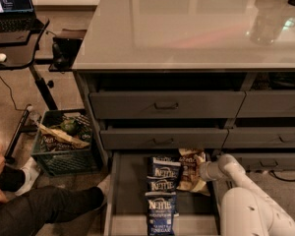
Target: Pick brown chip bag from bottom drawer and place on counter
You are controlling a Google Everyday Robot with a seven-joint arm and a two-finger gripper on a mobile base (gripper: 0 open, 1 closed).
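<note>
The bottom drawer (130, 200) is pulled open under the two handled drawers. The brown chip bag (188, 171) lies at its back right, brown and cream. Beside it on the left, three dark blue Kettle bags (163, 193) lie in a row front to back. My white arm comes in from the lower right, and the gripper (201, 171) is down in the drawer at the brown bag's right edge, touching it. The counter (187, 26) is the glossy grey top above.
A black desk with a laptop (10, 4) stands at the left. A dark crate (64, 141) of trash sits on the floor left of the cabinet. A person's leg (39, 208) lies by the drawer's left front. Objects stand on the counter's far right (268, 23).
</note>
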